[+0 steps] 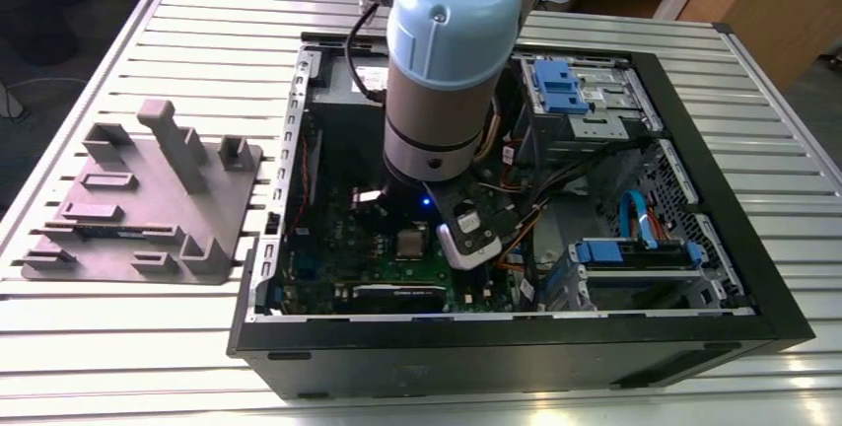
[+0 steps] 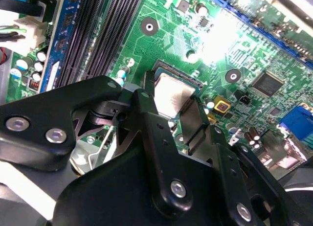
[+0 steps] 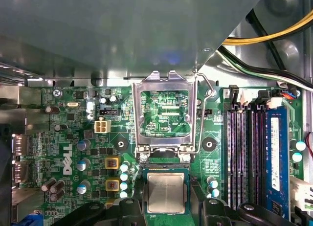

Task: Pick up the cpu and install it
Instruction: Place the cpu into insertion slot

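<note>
The cpu [image 3: 166, 192], a small square chip with a silver-grey top, lies level in the motherboard socket inside the open computer case [image 1: 736, 332]. In the second wrist view my gripper [image 2: 168, 106] straddles the cpu [image 2: 172, 95], with one black finger [image 2: 146, 106] along one edge and the other finger overlapping the opposite edge, shut on the chip. The socket's metal load plate [image 3: 164, 111] is swung open beyond the chip. From the exterior view the arm reaches down into the case over the motherboard, and the cpu [image 1: 412, 242] shows as a small silver square beside the gripper body.
A grey plastic tray [image 1: 145, 199] lies on the slatted table at the exterior view's left of the case. Memory slots [image 3: 244, 152], yellow and black cables [image 3: 274, 37], blue drive brackets [image 1: 573, 86] and a metal case wall [image 3: 98, 35] surround the socket.
</note>
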You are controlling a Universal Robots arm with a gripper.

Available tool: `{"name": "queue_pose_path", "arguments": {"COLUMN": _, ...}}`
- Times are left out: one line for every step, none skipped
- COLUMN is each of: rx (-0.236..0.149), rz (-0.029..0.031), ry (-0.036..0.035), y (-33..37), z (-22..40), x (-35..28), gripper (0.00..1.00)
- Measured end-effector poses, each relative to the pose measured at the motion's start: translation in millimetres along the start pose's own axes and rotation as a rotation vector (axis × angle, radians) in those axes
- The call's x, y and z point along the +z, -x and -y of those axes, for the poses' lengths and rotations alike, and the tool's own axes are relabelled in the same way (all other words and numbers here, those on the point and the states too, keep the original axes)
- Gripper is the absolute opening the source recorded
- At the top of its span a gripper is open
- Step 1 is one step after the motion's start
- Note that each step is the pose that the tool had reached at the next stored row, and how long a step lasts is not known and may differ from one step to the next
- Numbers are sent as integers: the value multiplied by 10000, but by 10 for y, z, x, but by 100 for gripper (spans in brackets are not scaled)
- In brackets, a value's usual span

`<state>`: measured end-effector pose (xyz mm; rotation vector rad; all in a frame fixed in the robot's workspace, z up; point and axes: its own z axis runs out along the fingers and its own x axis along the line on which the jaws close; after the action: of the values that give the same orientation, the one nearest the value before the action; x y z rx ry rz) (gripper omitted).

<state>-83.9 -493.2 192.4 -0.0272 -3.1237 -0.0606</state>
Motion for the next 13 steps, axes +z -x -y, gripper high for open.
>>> {"name": "queue_pose_path", "arguments": {"rx": -1, "rz": 0, "ry": 0, "y": 0, "z": 0, "x": 0, "gripper": 45}}
{"name": "queue_pose_path", "arguments": {"rx": -1, "rz": 0, "ry": 0, "y": -1, "z": 0, "x": 0, "gripper": 45}}
{"name": "queue_pose_path", "arguments": {"rx": -1, "rz": 0, "ry": 0, "y": -1, "z": 0, "x": 0, "gripper": 45}}
{"name": "queue_pose_path", "arguments": {"rx": 0, "rz": 0, "ry": 0, "y": -2, "z": 0, "x": 0, "gripper": 45}}
{"name": "queue_pose_path", "arguments": {"rx": 0, "rz": 0, "ry": -1, "y": -2, "z": 0, "x": 0, "gripper": 45}}
{"name": "queue_pose_path", "arguments": {"rx": -1, "rz": 0, "ry": 0, "y": -3, "z": 0, "x": 0, "gripper": 45}}
{"name": "queue_pose_path", "arguments": {"rx": 0, "rz": 0, "ry": 0, "y": -3, "z": 0, "x": 0, "gripper": 45}}
{"name": "queue_pose_path", "arguments": {"rx": 0, "rz": 0, "ry": 0, "y": -4, "z": 0, "x": 0, "gripper": 47}}
{"name": "queue_pose_path", "arguments": {"rx": -1, "rz": 0, "ry": 0, "y": -4, "z": 0, "x": 0, "gripper": 47}}
{"name": "queue_pose_path", "arguments": {"rx": -1, "rz": 0, "ry": 0, "y": -5, "z": 0, "x": 0, "gripper": 53}}
{"name": "queue_pose_path", "arguments": {"rx": 0, "rz": 0, "ry": 0, "y": -5, "z": 0, "x": 0, "gripper": 53}}
{"name": "queue_pose_path", "arguments": {"rx": 0, "rz": 0, "ry": 0, "y": -6, "z": 0, "x": 0, "gripper": 53}}
{"name": "queue_pose_path", "arguments": {"rx": 0, "rz": 0, "ry": 0, "y": -6, "z": 0, "x": 0, "gripper": 53}}
